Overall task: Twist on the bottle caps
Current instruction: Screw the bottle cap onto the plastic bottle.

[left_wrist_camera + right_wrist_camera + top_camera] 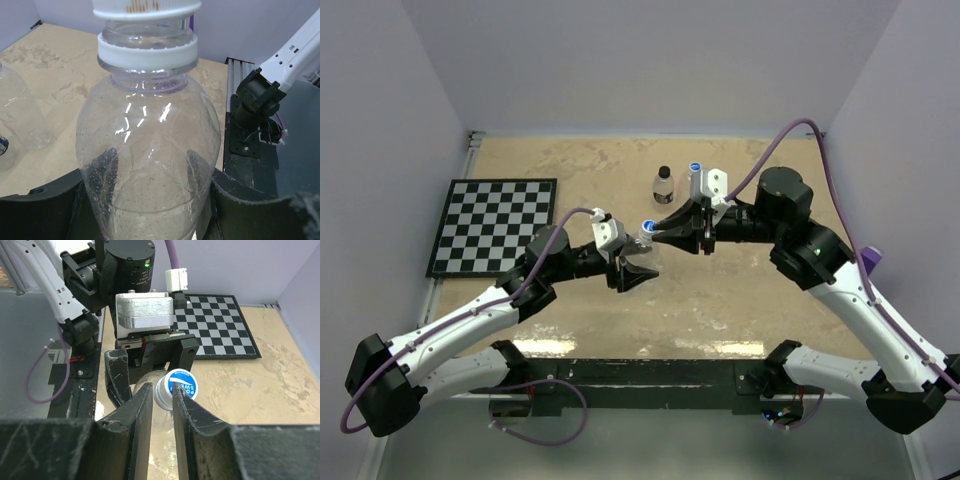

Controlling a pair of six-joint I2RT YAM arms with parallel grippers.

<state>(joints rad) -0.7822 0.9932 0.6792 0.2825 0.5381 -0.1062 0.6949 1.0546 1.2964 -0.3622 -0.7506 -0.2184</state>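
Observation:
My left gripper (638, 266) is shut on a clear bottle (150, 150), holding its body upright; its neck ring and a white cap edge fill the top of the left wrist view. My right gripper (655, 233) is nearly shut, its fingertips at the near side of the blue-topped cap (179, 385) sitting on that bottle's neck (647, 232), not around it. A second bottle with a black cap (663, 186) and a third with a blue cap (696, 178) stand behind on the table.
A checkerboard mat (495, 225) lies at the left of the tan tabletop (580, 170). Another clear bottle (17, 115) shows at the left of the left wrist view. The black base rail (640, 375) runs along the near edge.

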